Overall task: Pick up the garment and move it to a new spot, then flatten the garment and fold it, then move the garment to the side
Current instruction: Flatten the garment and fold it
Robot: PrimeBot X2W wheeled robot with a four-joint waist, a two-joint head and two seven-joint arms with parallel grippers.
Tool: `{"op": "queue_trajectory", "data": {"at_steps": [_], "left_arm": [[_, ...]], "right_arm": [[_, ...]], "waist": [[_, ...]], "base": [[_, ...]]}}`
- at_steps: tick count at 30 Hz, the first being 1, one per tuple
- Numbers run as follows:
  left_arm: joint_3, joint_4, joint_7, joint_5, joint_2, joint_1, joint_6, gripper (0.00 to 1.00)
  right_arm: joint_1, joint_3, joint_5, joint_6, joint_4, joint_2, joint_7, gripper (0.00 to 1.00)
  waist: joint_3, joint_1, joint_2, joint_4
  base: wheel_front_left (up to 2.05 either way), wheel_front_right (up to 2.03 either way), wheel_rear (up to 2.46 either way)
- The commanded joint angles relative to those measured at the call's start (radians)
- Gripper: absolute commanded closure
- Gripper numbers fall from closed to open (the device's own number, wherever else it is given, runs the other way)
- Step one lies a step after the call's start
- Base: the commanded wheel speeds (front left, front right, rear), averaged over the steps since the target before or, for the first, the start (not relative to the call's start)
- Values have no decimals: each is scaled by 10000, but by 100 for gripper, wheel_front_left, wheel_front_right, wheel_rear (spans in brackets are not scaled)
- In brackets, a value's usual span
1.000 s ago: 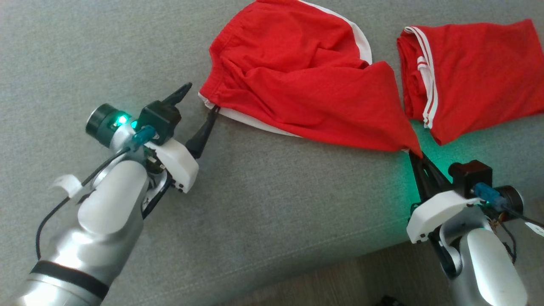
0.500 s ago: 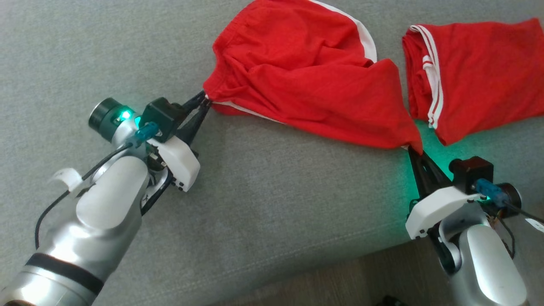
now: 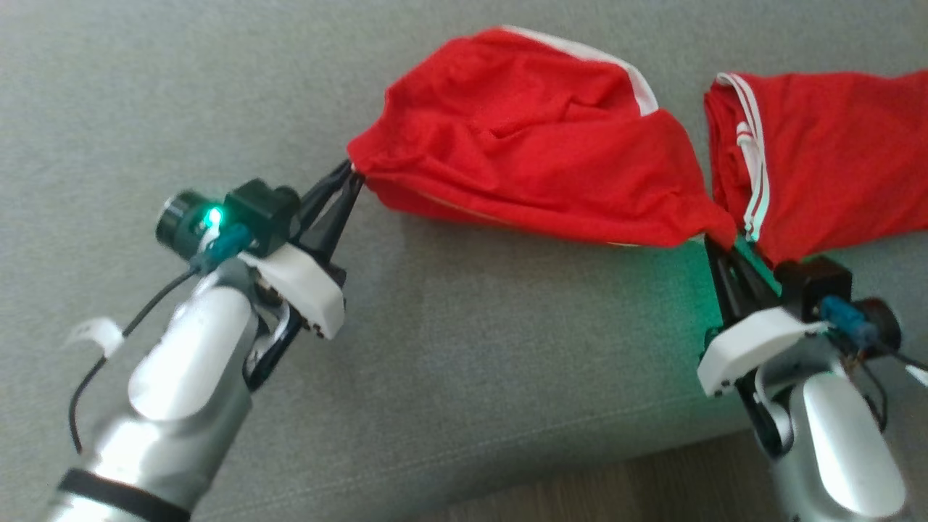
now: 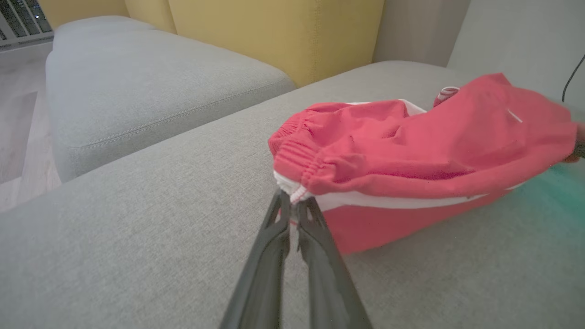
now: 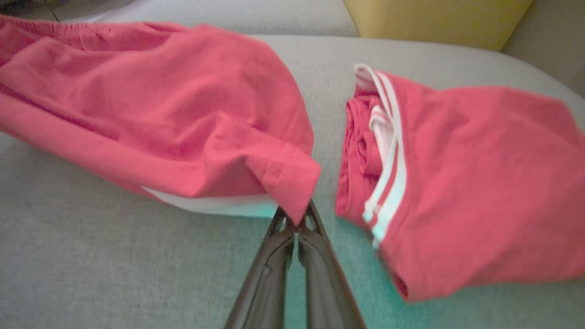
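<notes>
Our left gripper (image 4: 292, 206) has its jaws pressed together on the elastic waistband corner of the red shorts (image 3: 522, 159). The bite looks thin, with only the white-edged tip of the fabric between the fingertips. Our right gripper (image 5: 297, 224) is clamped the same way on a pointed corner of a leg hem. Between the two grips the shorts hang as a slack, bunched span. The near edge is raised off the grey sofa cushion (image 3: 464, 362), and the far part seems to rest on it.

We judge the main risk to be a slip. If we pull the corners apart too hard while carrying or stretching, either small pinch could let go and the shorts would collapse into a heap.

A second red garment (image 3: 826, 159), folded with white stripes, lies just beside our right grip. A sideways sweep could snag it or drag it along and undo its fold.

Our right gripper also works close to the cushion's front edge, above the wooden floor (image 3: 580, 493), so a dropped corner could slide off there.

If we lift unevenly, the layers may stay twisted and flattening will get harder.
</notes>
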Motion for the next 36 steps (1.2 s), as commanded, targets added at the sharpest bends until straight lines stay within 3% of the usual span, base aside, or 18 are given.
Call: {"op": "queue_trajectory", "data": {"at_steps": [1,9,17,28,36], "left_arm": [[587,-360,-51,-219,144,-29,55,100],[1447,-961,71,-1560,-90,512,140,100],[2884,-2884,706,-3099,-362,729,1238,100],[3031,-5632,2050,-3606,-79,2831,2645,100],[2928,-6288,3594,-4002,593,3410,2941,100]], "right_arm": [[-440,206,-137,-4,-520,-20,-123,100],[-1560,552,-229,-4,-1544,-427,89,100],[-2798,934,57,-4,-2490,-757,301,100],[-1239,1445,995,-4,-3780,-930,2694,100],[-660,1799,1863,-4,-4479,-1184,4897,100]], "waist": [[-369,0,0,211],[-1563,0,0,673],[-2826,0,0,1049],[-3476,0,0,1430],[-2976,0,0,1296]], "base": [[0,0,0],[0,0,0],[0,0,0],[0,0,0],[0,0,0]]}}
